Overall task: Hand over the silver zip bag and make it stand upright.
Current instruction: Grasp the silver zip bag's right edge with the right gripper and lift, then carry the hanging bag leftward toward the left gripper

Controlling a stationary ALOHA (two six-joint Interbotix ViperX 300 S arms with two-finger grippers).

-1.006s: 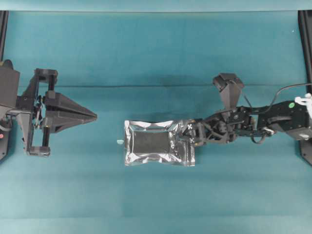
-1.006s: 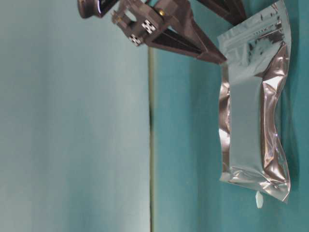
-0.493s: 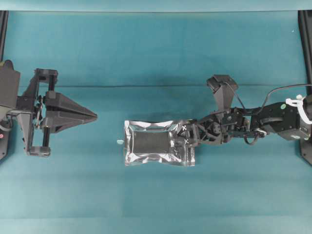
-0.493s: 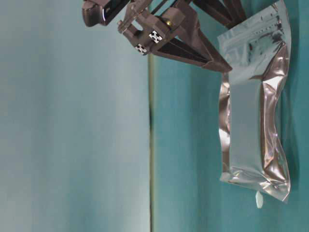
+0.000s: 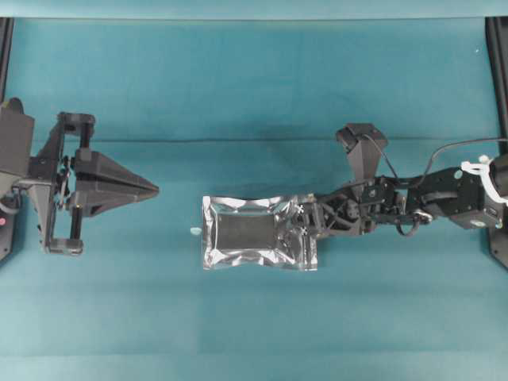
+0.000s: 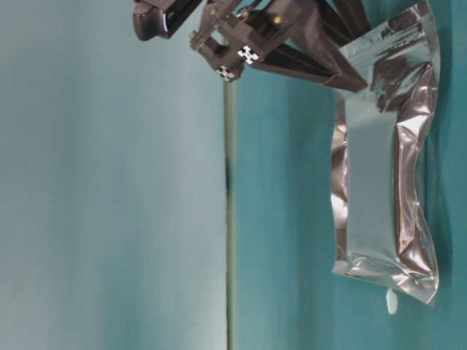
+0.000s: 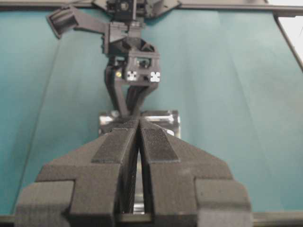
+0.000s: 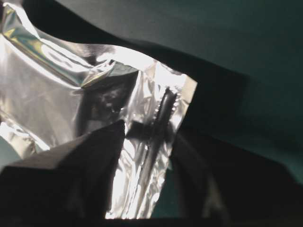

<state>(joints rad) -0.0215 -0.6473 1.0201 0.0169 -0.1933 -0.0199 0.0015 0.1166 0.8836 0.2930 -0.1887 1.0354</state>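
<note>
While the shiny, crinkled silver foil zip bag (image 5: 258, 232) lies flat on the teal cloth-covered table (image 5: 254, 87), the black right gripper (image 5: 305, 228) has its fingers set about the bag's near short edge. In the right wrist view one finger (image 8: 85, 165) lies over the foil and the other (image 8: 199, 189) sits beyond the edge, with the foil running between them; the jaws stand partly apart and whether they already pinch it cannot be told. The step in hand looks like the first pickup, before any handover. The black left gripper (image 5: 151, 190) waits well apart on the bag's far side, pointing toward it, its fingers nearly together and holding nothing. Next the right gripper would likely need a firm pinch on that edge, then a lift that carries the bag toward the waiting gripper without the slick foil slipping.
</note>
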